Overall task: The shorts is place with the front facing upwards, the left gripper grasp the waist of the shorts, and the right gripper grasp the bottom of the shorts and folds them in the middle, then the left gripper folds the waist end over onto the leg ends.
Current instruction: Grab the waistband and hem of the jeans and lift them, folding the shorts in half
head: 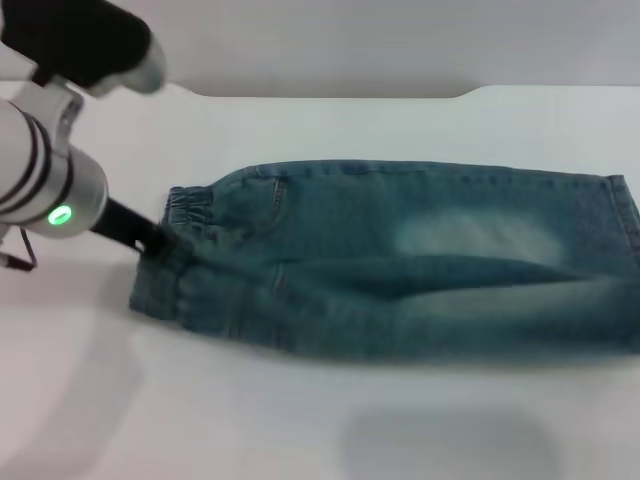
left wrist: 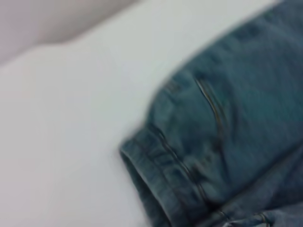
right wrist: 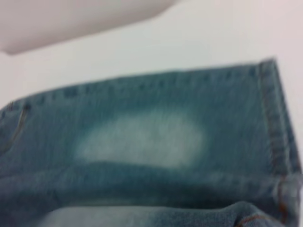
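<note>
The blue denim shorts [head: 420, 270] lie across the white table, folded lengthwise, with a pale faded patch on top. The puckered waist [head: 185, 215] is at the left end and the straight leg ends [head: 620, 230] at the right edge of the head view. My left gripper [head: 155, 240] reaches in from the left on the arm with the green light; it pinches the waist, and creases run away from it. The left wrist view shows the waist [left wrist: 161, 175] close up. The right wrist view shows the hemmed leg ends [right wrist: 272, 118] and the pale patch [right wrist: 142, 139]. The right gripper is out of view.
The white table [head: 300, 420] spreads in front of the shorts and to the left. Its back edge [head: 330, 95] runs behind them, with a grey wall beyond. A faint shadow lies on the table near the front right.
</note>
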